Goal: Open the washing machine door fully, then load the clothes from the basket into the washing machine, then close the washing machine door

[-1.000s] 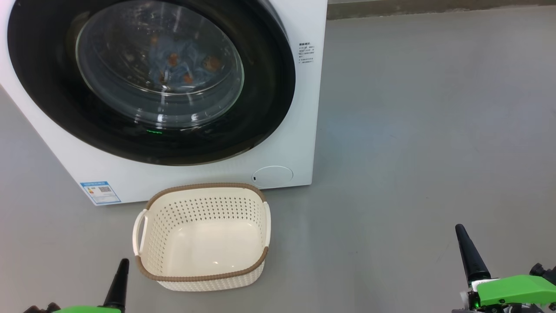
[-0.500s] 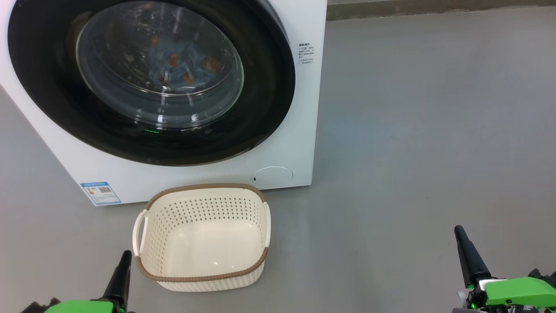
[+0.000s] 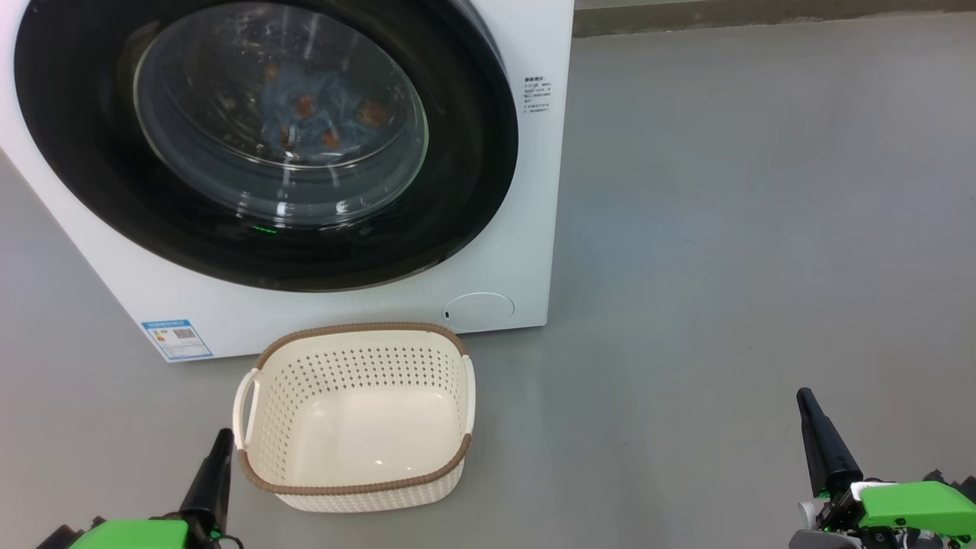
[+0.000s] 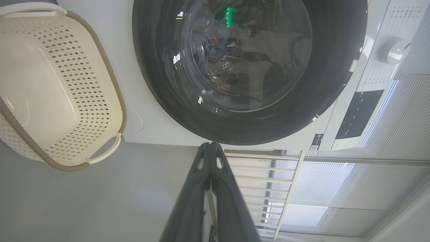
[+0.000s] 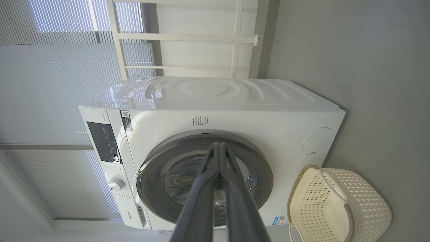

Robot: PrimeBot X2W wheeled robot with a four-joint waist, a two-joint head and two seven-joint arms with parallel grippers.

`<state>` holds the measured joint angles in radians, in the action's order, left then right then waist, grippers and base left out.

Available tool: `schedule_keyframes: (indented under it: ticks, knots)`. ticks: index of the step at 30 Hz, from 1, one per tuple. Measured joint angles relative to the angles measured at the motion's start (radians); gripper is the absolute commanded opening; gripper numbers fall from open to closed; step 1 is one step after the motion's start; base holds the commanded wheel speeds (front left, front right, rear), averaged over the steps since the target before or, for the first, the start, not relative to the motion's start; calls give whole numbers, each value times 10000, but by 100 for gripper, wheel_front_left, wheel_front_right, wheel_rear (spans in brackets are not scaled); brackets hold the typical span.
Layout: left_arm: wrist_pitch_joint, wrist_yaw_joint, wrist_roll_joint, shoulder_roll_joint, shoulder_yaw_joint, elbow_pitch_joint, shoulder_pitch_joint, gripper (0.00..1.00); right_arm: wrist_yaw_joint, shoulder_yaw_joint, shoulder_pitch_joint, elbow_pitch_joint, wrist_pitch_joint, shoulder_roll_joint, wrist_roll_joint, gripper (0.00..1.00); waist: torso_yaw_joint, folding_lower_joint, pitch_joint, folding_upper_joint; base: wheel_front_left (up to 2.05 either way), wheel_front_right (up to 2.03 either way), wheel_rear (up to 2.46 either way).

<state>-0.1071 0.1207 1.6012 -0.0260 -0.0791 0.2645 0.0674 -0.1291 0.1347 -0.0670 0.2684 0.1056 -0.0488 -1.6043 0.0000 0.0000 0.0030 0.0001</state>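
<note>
washing machine door [image 3: 267, 145] lies ahead, nearer left end effector [image 3: 221, 444] than right end effector [image 3: 807, 404]; both pinched together, empty.

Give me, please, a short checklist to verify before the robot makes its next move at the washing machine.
1. Washing machine door shut against the front: ok.
2. Door latched: cannot tell.
3. Basket has nothing inside: ok.
4. Clothes lie in the drum, behind the glass: ok.
5. Left fingers free: ok, shut on nothing.
6. Right fingers free: ok, shut on nothing.
</note>
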Motion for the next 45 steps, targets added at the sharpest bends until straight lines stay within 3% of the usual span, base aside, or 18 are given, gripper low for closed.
schedule_keyframes:
  ticks: [45]
  knots:
    - [0, 0, 2, -25, -2, 2, 0, 0, 0, 12, 0, 4, 0, 17, 0, 0, 0, 0, 0, 0, 0, 0, 0]
